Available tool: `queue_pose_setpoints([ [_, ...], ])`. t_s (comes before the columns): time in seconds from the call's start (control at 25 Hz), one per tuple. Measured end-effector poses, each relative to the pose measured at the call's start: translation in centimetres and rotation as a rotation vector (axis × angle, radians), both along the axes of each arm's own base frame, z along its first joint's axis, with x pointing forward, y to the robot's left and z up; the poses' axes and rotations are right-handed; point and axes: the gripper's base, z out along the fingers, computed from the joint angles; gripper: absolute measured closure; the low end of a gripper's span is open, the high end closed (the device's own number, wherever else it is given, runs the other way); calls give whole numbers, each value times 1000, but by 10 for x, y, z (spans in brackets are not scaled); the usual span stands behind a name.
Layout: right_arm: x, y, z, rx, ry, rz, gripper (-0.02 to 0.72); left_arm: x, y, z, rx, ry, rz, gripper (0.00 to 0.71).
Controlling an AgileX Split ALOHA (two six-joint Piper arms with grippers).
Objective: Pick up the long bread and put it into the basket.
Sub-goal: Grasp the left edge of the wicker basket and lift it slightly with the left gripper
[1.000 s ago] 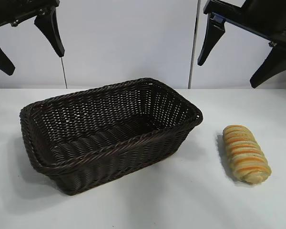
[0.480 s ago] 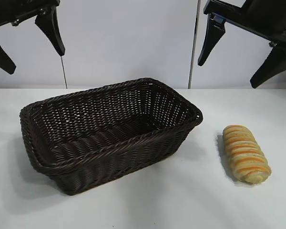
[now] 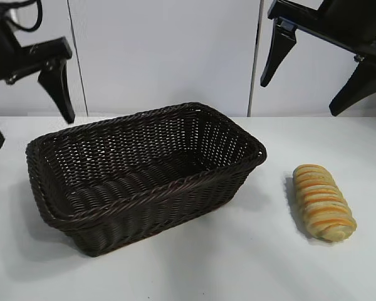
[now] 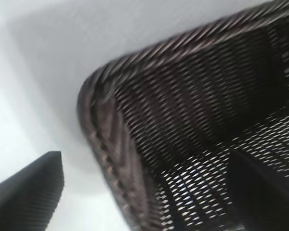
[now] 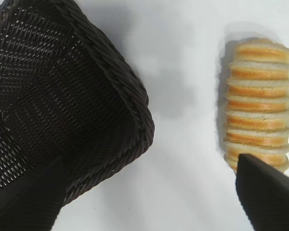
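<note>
**A:** So what's behind your setup? You've got a plain white bench [image 3: 238,269] running the full width of the exterior view, matte, no markings on it that I can spot.

**B:** Yep, and your back wall [image 3: 163,56] is made of pale panels, kinda bluish-white. You can see two thin dark vertical seams, one toward the left [image 3: 77,63] and one toward the right [image 3: 255,63], running down to where the wall meets the bench.

**A:** What's the light like?

**B:** Soft and even, coming from above. Your shadows on the bench are faint and blurry-edged, no harsh glare anywhere. The wrist views mostly show you the dark basket, with some of that same white surface around it.
</note>
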Motion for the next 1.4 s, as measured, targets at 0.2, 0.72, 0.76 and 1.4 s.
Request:
queue_pose_setpoints([
  [0.2, 0, 0, 0, 0, 0, 0, 17, 3, -1, -6, -18, -38, 20, 51],
  [0.72, 0, 0, 0, 0, 1, 0, 17, 11, -2, -33, 1, -12, 25, 111],
  [0.76, 0, 0, 0, 0, 1, 0, 17, 12, -2, -33, 1, -15, 26, 155],
  [1.4, 0, 0, 0, 0, 1, 0, 17, 14, -5, -31, -42, -29, 73, 611],
])
